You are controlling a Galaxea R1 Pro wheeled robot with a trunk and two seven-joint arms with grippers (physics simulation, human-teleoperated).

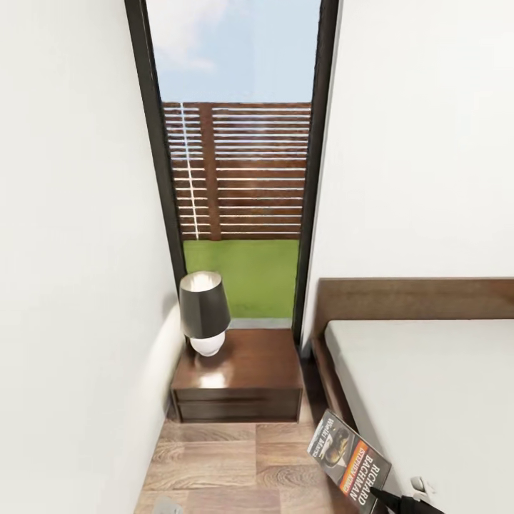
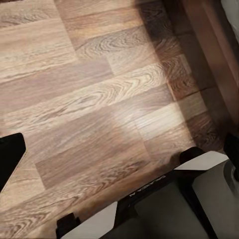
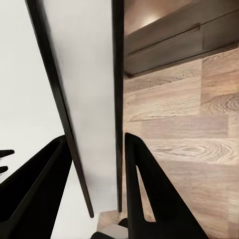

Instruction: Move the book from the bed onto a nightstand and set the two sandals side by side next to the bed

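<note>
My right gripper (image 1: 400, 503) is shut on the book (image 1: 348, 460), a dark paperback with an orange band. It holds the book tilted above the floor, beside the bed's near-left edge. In the right wrist view the book (image 3: 84, 74) stands edge-on between the two black fingers (image 3: 149, 189) of the right gripper (image 3: 94, 139). The dark-brown nightstand (image 1: 250, 364) stands ahead against the window, left of the bed (image 1: 428, 385); its drawer front (image 3: 169, 45) also appears in the right wrist view. My left gripper (image 2: 119, 159) hangs over bare floor, fingers (image 2: 10, 154) far apart with nothing between them. The sandals are out of view.
A lamp (image 1: 204, 310) with a dark shade takes the left half of the nightstand's top; the right half is bare. A white wall closes the left side. The wood floor (image 1: 214, 457) forms a narrow aisle between wall and bed. My own base (image 2: 164, 209) shows below the left gripper.
</note>
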